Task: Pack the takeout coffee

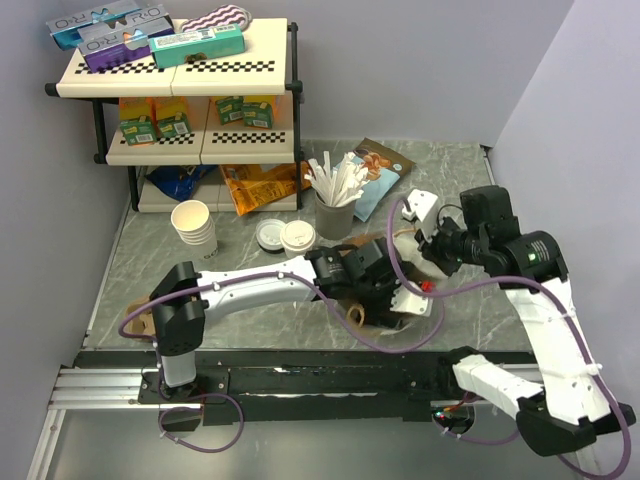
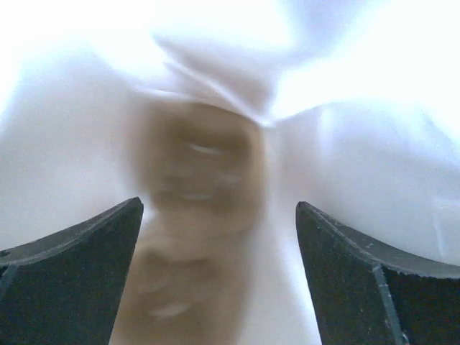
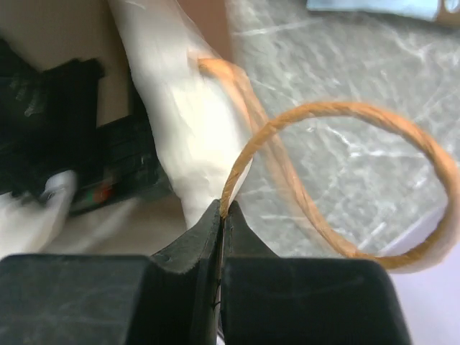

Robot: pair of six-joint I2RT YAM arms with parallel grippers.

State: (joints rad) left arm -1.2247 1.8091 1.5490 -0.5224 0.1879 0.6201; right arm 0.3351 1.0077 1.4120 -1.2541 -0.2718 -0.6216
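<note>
The takeout coffee (image 1: 297, 237), a short off-white cup with a white sip lid, stands on the table left of the straw holder (image 1: 335, 213), apart from both grippers. My left gripper (image 1: 392, 288) (image 2: 219, 205) is open, its fingers (image 2: 79, 251) pushed into a white paper bag (image 2: 345, 158). A blurred brown shape (image 2: 198, 180) lies ahead of them; I cannot tell what it is. My right gripper (image 1: 427, 238) (image 3: 224, 205) is shut on the bag's brown twine handle (image 3: 323, 108), beside the white bag wall (image 3: 180, 108). A second handle loop (image 1: 354, 315) lies by the left arm.
Loose white lids (image 1: 270, 235) sit on a dark base next to the coffee. A stack of lidless cups (image 1: 195, 228) stands at the left. A shelf (image 1: 180, 90) with boxes fills the back left, with snack packets (image 1: 260, 185) and a blue packet (image 1: 385, 175) on the table.
</note>
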